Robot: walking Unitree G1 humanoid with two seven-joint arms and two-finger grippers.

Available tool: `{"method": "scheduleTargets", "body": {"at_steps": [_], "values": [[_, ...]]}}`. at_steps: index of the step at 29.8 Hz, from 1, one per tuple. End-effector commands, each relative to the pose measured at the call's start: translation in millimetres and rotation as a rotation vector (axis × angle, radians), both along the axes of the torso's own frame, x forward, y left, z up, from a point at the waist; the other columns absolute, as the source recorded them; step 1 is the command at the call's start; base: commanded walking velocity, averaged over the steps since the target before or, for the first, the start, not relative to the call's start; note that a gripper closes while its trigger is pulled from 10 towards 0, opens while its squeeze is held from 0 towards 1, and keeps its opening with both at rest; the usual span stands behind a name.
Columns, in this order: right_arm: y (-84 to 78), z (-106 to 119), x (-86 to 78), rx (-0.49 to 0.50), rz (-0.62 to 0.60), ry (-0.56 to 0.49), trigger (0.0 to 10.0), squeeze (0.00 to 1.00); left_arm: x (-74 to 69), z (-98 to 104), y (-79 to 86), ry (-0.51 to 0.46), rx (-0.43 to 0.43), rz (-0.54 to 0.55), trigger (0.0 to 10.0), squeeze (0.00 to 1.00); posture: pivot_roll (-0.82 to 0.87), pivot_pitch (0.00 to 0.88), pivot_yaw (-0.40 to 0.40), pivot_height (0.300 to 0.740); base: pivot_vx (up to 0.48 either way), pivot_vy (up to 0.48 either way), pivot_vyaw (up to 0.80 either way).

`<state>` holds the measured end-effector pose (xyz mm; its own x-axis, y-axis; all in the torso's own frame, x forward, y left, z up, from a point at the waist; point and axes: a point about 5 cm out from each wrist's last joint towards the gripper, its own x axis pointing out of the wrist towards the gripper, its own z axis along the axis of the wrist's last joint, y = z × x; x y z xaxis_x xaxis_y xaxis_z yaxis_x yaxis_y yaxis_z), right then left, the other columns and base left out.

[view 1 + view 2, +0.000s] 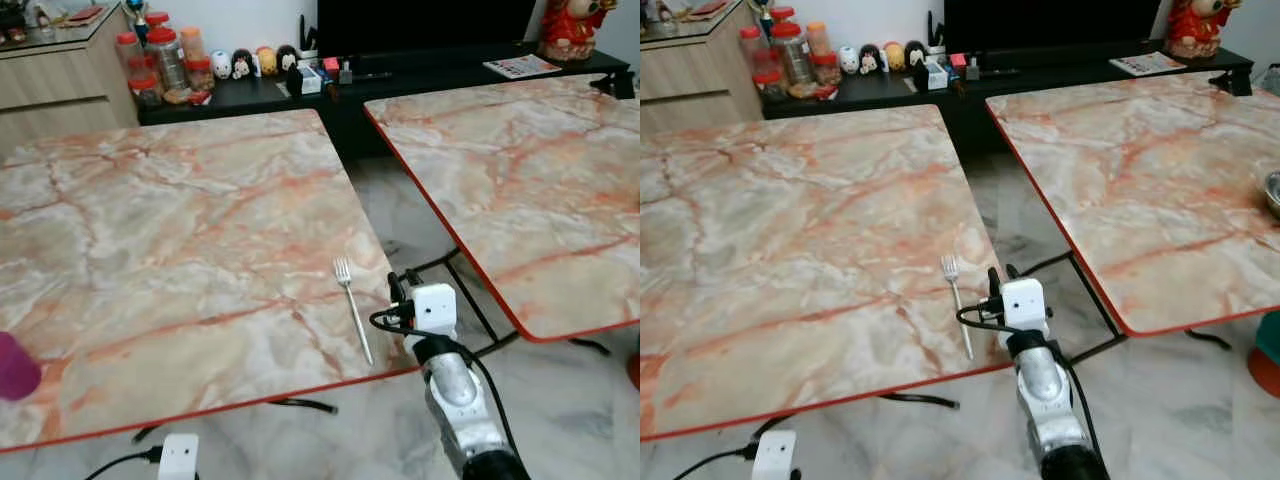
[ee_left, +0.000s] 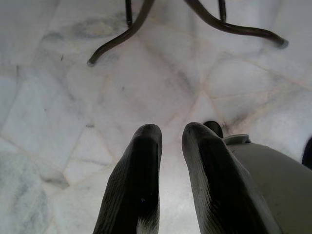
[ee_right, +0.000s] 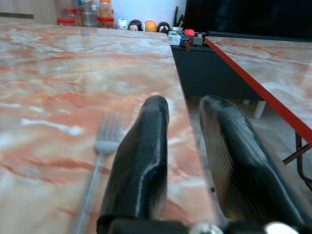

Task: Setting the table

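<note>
From the head we see the fork point(image 1: 352, 307) on the desk point(image 1: 170, 230) near its front edge, handle toward us, just left of our right hand point(image 1: 398, 290); its wrist view shows the fingers point(image 3: 141, 161) slightly spread, empty; the left hand point(image 2: 171, 146), parted, hangs over floor.

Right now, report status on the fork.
Right gripper open, empty, beside the fork. Fork flat near table edge. Left gripper low over floor, idle. Nothing blocking.
</note>
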<state>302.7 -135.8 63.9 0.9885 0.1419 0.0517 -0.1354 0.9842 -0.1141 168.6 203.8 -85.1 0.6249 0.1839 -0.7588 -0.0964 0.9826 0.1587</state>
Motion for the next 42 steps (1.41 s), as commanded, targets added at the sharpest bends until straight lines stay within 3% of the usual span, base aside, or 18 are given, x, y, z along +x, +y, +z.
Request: {"method": "scheduleTargets", "body": {"at_steps": [1,10,28,42], "values": [[5.4,1.5,2.9,0.022,0.005,0.004,10.0,0.0,-1.8,0.3,5.7,0.002,0.021,0.009,10.0,0.0,0.03,0.027,0.029,0.74,0.0,0.0,0.0],[6.1,7.7,11.9,0.076,-0.021,0.003,10.0,0.0,0.1,0.7,4.4,0.001,0.013,0.019,10.0,0.0,0.03,0.024,0.029,0.74,0.0,0.151,0.0],[9.8,8.1,13.5,0.095,-0.021,0.0,10.0,0.0,-0.5,0.9,6.1,-0.001,0.021,0.016,10.0,0.0,0.04,0.023,0.033,0.74,0.0,0.227,0.0],[7.4,4.9,11.9,0.096,-0.031,0.01,10.0,0.0,0.4,1.9,6.2,-0.018,0.018,0.001,10.0,0.0,0.04,0.019,0.036,0.74,0.0,0.0,0.0]]}}
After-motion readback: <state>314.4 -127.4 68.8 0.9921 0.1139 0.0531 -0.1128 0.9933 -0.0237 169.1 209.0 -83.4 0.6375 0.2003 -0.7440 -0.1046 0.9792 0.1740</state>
